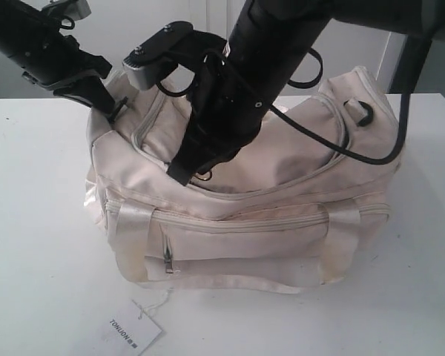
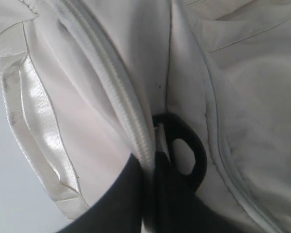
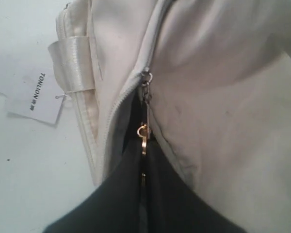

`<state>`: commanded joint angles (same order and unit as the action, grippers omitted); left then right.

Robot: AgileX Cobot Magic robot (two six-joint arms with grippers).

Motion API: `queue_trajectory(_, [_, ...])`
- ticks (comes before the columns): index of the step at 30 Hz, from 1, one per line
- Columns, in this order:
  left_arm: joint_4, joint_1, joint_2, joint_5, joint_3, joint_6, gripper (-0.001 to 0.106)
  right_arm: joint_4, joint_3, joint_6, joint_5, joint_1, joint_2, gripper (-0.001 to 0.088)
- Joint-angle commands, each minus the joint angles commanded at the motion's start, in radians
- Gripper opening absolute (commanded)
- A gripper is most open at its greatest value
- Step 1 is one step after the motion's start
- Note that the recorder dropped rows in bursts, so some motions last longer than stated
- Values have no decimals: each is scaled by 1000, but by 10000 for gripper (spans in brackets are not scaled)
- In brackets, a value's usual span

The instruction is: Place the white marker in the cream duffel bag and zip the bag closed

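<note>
The cream duffel bag point(image 1: 267, 222) lies on the white table with its front pocket facing the camera. My left gripper point(image 1: 115, 110) point(image 2: 149, 164) is shut on the zip edge at the bag's left end, right beside a black strap ring point(image 2: 184, 150). My right gripper point(image 1: 189, 167) point(image 3: 143, 148) reaches down onto the curved top flap. It is shut on the gold zip pull point(image 3: 143, 136), which hangs from the slider point(image 3: 146, 80). The white marker is out of view in every frame.
A white paper tag printed "TONLION" point(image 1: 131, 331) point(image 3: 36, 94) lies on the table point(image 1: 37, 245) in front of the bag, tied by a thin thread. A black cable point(image 1: 341, 152) from the right arm droops across the bag's top right. Satin handles point(image 1: 130, 230) hang down the front.
</note>
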<state>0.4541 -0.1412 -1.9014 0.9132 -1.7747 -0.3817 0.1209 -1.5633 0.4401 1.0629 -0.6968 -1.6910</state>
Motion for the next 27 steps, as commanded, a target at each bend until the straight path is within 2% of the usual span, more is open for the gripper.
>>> queue_trajectory(6, [0,0,7,2,0,29,16,20,0,4,-70,0,0,0])
queue_trajectory(8, [0,0,9,9,-4,29,94,24,0,4,-84,0,0,0])
queue_trajectory(12, [14,0,11,51,-24,27,344,56,0,4,-131,0,0,0])
queue_trajectory(15, [14,0,22,83,-24,27,446,79,0,4,-148,0,0,0])
queue_trajectory(19, [14,0,46,148,-27,40,471,92,0,4,-153,0,0,0])
queue_trajectory(27, [-31,0,97,275,-27,158,471,92,0,4,-144,0,0,0])
